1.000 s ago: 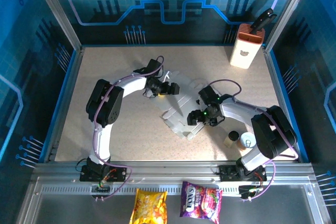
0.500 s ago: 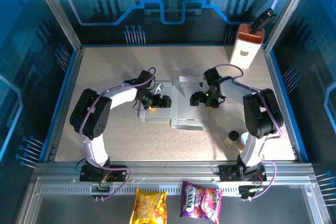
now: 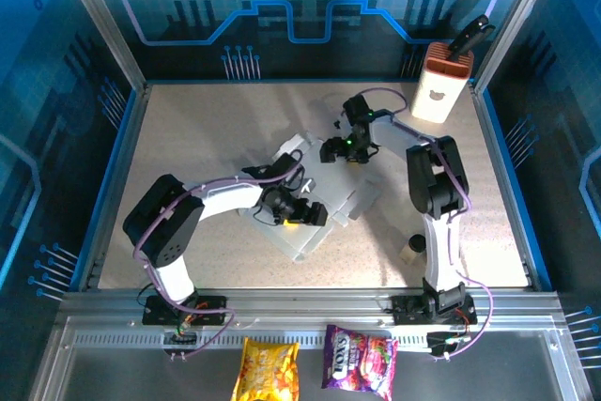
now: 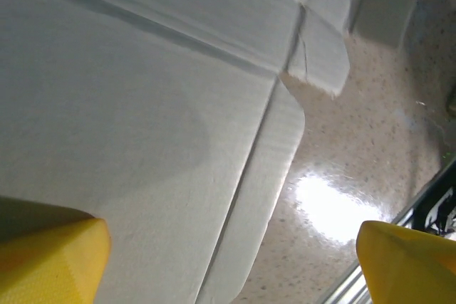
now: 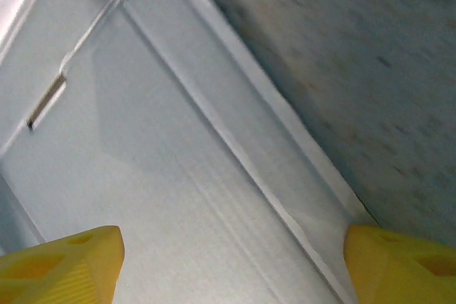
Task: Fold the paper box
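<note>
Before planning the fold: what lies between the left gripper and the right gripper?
The paper box lies between left gripper and right gripper; the top view shows it.

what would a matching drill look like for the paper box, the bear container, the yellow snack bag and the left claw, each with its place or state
Things:
1. paper box
2. bear container
3. yellow snack bag
4. left claw

Places or states:
A. far right corner of the table
B. open, just above the cardboard
C. middle of the table, creased, flaps spread out
D. on the metal ledge in front of the arm bases

Pairs: 1-C, 2-A, 3-D, 4-B
</note>
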